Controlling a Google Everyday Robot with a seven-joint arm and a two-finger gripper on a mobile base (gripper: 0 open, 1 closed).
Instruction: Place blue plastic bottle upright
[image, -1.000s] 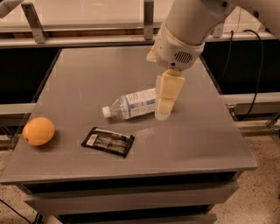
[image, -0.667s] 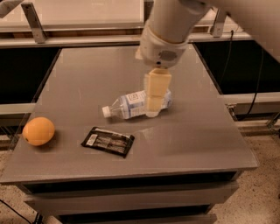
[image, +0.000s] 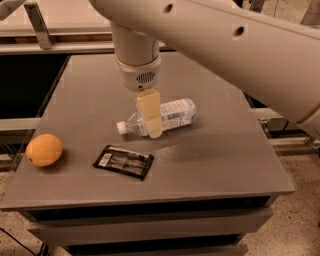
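One grey table (image: 225, 165) carried three loose things. White arm (image: 225, 40) stretched in from over the back-right corner. Its gripper (image: 154, 131) pointed down at mid-tabletop, over the neck end of the blue plastic bottle (image: 175, 114); clenched or released, couldn't tell. Bottle lay on its side near the middle, white cap toward the left edge, base toward the right edge. Black packet (image: 123, 161) lay flat nearer the front edge, just beside the cap. Orange fruit (image: 44, 149) sat by the front-left corner, apart from the packet.
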